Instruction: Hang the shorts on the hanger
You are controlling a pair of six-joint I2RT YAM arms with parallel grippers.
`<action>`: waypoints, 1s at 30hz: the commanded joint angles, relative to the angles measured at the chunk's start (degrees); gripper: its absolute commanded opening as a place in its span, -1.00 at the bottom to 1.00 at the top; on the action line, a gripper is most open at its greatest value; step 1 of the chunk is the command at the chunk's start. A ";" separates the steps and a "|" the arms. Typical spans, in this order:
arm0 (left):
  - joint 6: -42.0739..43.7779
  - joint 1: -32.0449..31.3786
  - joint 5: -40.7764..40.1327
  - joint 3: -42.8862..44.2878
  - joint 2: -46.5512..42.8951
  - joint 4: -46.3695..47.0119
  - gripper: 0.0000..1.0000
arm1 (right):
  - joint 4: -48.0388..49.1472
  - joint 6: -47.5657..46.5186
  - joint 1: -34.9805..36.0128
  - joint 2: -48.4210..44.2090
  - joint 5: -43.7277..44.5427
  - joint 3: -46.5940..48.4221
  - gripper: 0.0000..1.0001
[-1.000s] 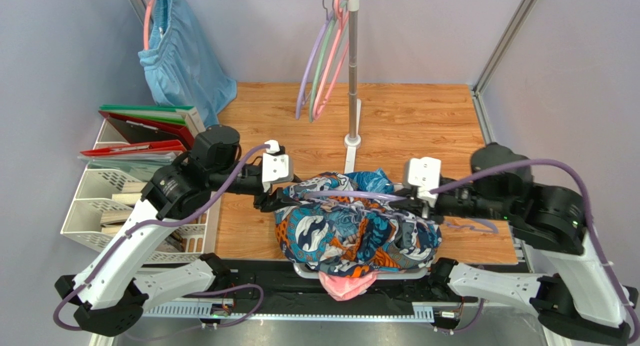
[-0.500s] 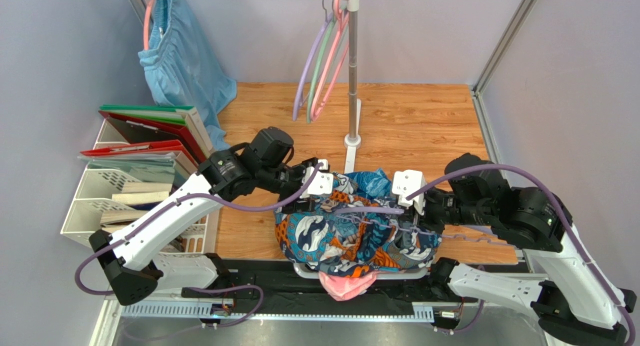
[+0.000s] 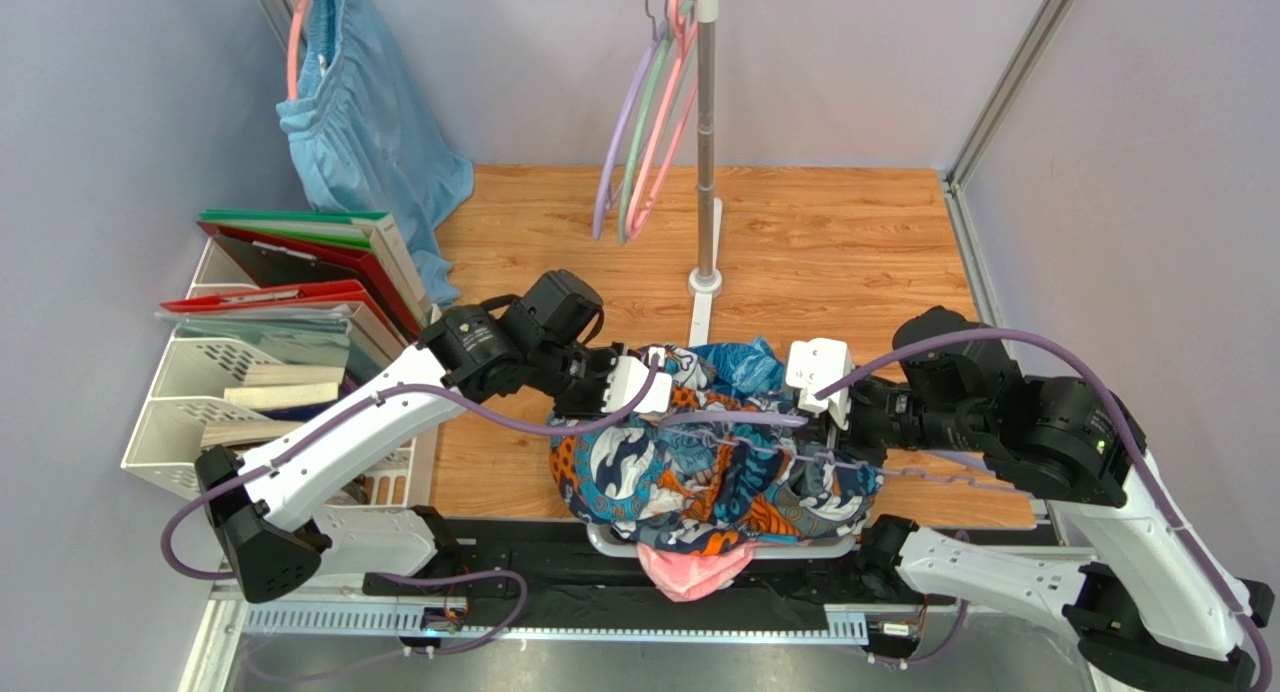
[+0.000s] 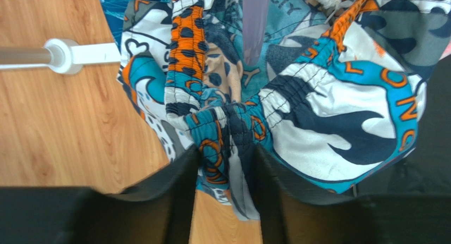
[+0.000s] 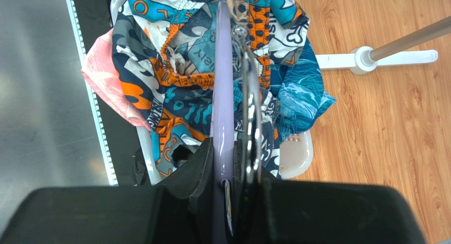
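Several hangers [image 3: 643,130] dangle beyond the bunched shorts [image 3: 706,475].

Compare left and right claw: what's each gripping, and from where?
The left claw is closing on a bunched fold of the shorts; the right claw clamps the lavender hanger. The left claw comes in from the left side, the right claw from the right. Only the right is shut.

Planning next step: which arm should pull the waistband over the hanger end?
Left. The left gripper is closing on the shorts' waistband near the hanger; the right gripper is busy holding the hanger.
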 commanded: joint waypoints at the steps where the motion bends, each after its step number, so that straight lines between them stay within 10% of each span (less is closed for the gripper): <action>1: 1.85 -0.74 1.02 0.20 -1.63 -1.95 -0.39 | 5.29 0.86 -0.28 0.17 0.12 -0.29 -1.00; 7: 2.29 -0.83 3.66 2.13 -4.44 -3.18 -0.98 | 8.36 -0.01 -0.28 -2.38 2.14 -2.39 -1.00; 30: -0.52 -0.74 5.87 7.14 -7.09 -0.54 -0.88 | 12.15 -2.48 -0.28 -5.72 -12.00 -2.92 -1.00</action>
